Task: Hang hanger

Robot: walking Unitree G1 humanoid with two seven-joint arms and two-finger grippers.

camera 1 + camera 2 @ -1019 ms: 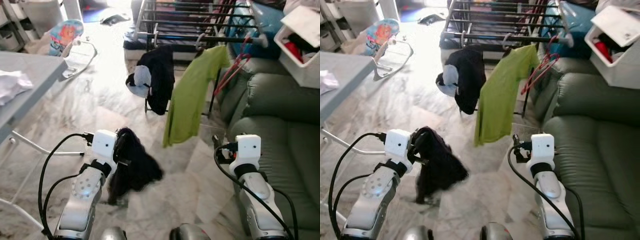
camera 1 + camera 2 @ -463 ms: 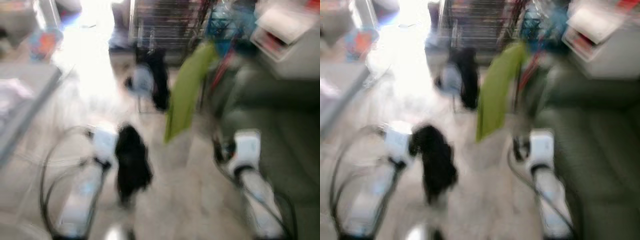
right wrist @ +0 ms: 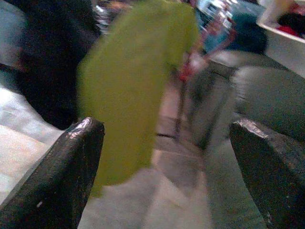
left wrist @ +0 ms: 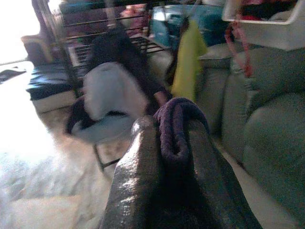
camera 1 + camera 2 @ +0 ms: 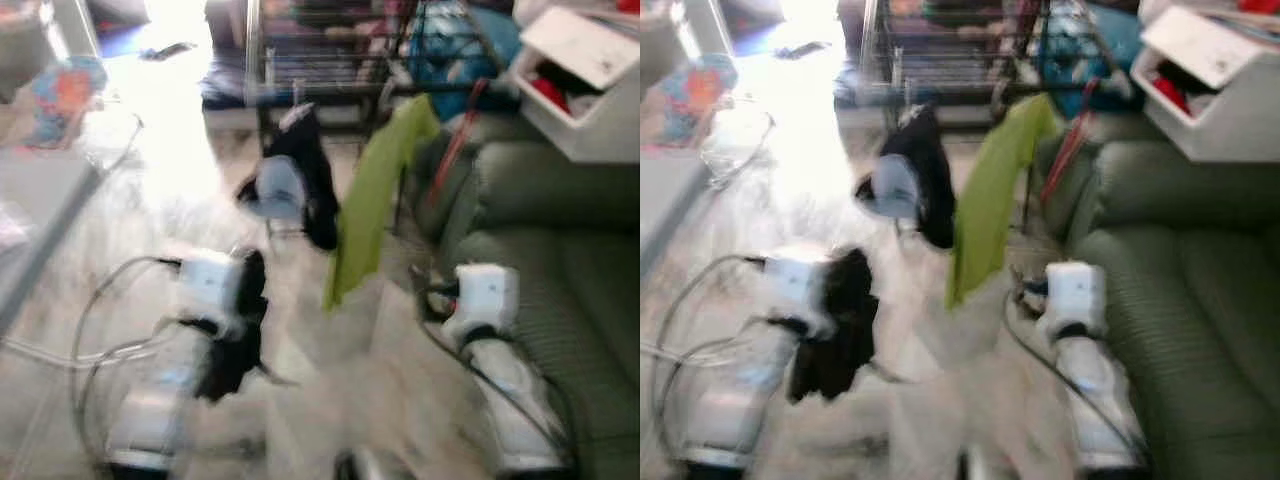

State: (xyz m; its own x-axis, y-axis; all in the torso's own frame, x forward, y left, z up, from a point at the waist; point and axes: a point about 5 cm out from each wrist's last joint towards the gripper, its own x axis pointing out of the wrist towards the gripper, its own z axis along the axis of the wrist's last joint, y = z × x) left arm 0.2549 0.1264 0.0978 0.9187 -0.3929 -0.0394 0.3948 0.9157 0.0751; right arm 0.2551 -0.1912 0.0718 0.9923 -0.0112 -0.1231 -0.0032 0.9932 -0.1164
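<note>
Along the left wrist view, a fold of dark purple cloth [image 4: 177, 125] is seen pinched between the two black fingers [image 4: 138, 162], a detail blurred in the head views. On the right a green sofa [image 5: 560, 250] is seen, beside a pale marble floor [image 5: 330, 390], with a drying rack [image 5: 320, 60] at the far edge carrying a dark garment [image 5: 305, 170] and a green shirt [image 5: 375, 195]. The left gripper [image 4: 174, 143] is clenched on the cloth; the right gripper [image 3: 162, 157] is spread wide, holding nothing. A red hanger can be made out.
</note>
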